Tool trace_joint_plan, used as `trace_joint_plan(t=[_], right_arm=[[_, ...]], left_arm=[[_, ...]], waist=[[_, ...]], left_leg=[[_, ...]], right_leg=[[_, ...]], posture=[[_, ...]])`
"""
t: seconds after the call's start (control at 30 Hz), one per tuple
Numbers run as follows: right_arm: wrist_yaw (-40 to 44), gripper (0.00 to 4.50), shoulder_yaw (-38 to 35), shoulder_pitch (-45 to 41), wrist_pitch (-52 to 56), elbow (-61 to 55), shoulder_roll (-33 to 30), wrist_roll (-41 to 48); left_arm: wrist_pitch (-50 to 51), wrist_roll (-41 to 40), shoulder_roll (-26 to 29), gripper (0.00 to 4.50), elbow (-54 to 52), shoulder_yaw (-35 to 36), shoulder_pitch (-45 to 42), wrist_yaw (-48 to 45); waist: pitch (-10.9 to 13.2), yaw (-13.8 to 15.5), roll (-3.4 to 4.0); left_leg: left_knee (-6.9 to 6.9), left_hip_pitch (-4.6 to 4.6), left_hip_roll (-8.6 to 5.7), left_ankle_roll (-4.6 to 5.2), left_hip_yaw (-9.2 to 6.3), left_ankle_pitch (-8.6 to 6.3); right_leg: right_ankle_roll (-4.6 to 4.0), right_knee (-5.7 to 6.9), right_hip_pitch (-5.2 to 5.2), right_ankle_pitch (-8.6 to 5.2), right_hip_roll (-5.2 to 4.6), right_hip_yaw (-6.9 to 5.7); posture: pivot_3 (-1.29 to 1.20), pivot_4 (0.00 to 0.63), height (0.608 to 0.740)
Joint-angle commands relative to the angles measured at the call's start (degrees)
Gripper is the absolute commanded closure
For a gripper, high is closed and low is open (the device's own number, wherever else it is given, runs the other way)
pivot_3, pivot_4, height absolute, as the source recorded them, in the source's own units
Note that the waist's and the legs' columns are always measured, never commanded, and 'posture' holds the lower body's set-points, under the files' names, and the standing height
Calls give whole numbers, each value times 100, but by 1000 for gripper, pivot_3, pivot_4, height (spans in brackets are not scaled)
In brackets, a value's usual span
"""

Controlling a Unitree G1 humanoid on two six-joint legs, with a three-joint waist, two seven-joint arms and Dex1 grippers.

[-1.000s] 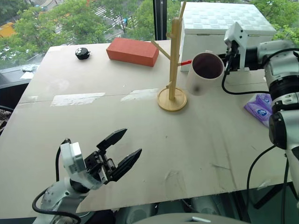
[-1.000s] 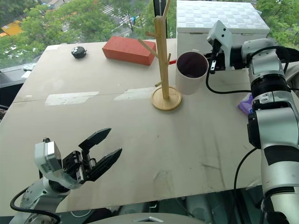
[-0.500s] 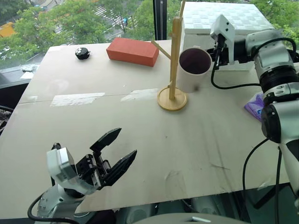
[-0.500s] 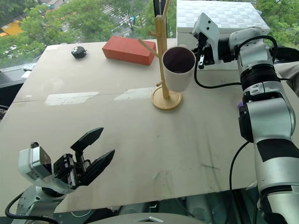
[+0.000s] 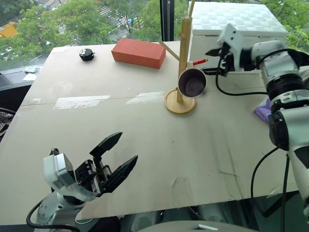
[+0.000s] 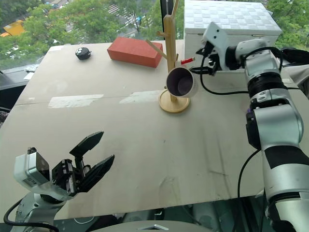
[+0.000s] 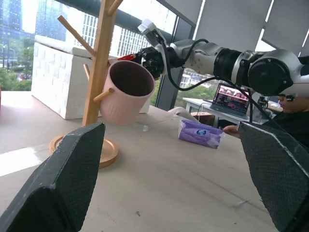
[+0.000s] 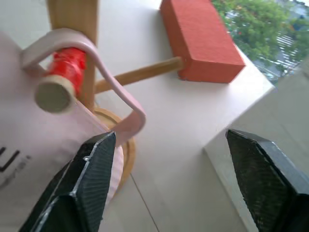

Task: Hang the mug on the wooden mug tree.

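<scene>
With its loop handle over the red-tipped peg, the mug [image 5: 192,83] hangs on the wooden mug tree [image 5: 181,58]; the right end effector [image 5: 213,62] stands open and empty just beside it, and the left end effector [image 5: 117,158] is open and empty over bare counter [image 5: 193,145].

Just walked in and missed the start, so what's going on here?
A humanoid robot is hanging a mug on a wooden mug tree on the table. The mug's handle is looped over the red-tipped peg, and the mug hangs there tilted. The right hand is beside it with its fingers open, holding nothing. The left hand is open too, well above the near edge of the table.
</scene>
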Motion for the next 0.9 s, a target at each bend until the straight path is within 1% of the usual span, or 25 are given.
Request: trace_joint_plan(t=[0.03,0.17,0.23,0.33,0.47,0.53,0.6,0.7,0.8,0.9], right_arm=[[354,1083,-362,363,194,-626,-456,359],[469,1083,-734,1338,599,-1694,-878,790],[355,1083,-961,1991,926,-2420,-1013,1041],[267,1083,-1296,3215,1369,-3758,-1165,1475],[-73,1083,-1839,4810,1871,-5214,-1252,1953],[-143,1083,-2110,5703,1753,-5796,-1351,2027],[-320,1083,-2410,6421,1604,-6202,-1398,2059],[-420,1083,-2713,7066,1595,-6478,-1406,2264],[-516,1083,-2814,7373,1546,-6539,-1390,2334],[-550,1083,-2713,7495,1481,-6495,-1387,2307]], left_arm=[[-110,-100,8,0,7,108,-35,-103],[-70,54,42,0,211,12,-176,-133],[5,372,94,0,380,-35,-256,99],[35,920,182,0,597,-125,-285,324],[11,1299,280,0,692,-162,-137,426],[121,1252,388,0,740,-37,-22,441],[165,1271,519,0,868,77,118,393],[221,1199,596,0,1003,208,312,359],[225,1284,613,0,1063,248,397,392],[276,1373,677,0,1154,288,292,482]], waist=[[-1,9,-1],[-1,7,-1],[-1,12,-2],[-1,6,-1],[-2,30,-3],[-2,61,-2],[-2,108,-2],[-3,110,0],[-4,106,-2],[-9,121,-10]], left_leg=[[0,0,0,0,0,0],[2,1,0,2,1,0],[3,2,1,2,1,1],[4,4,5,3,1,0],[7,4,6,3,-2,0],[8,4,7,5,-3,-2],[9,5,7,6,-5,-2],[11,12,8,7,2,-2],[28,15,29,7,15,-3],[40,17,48,6,20,-3]], right_leg=[[0,0,1,0,0,0],[1,1,3,0,1,-1],[1,2,4,0,2,-1],[6,6,5,3,6,1],[8,5,10,3,7,-1],[7,4,12,2,4,0],[6,4,14,-1,3,-5],[7,5,14,-1,4,-2],[26,5,17,-6,-5,-26],[24,5,20,-4,-7,-53]], posture=[[0,150,740],[0,150,740],[0,150,740],[0,150,740],[0,150,740],[0,150,740],[0,150,740],[0,150,740],[0,150,740],[0,150,740]])
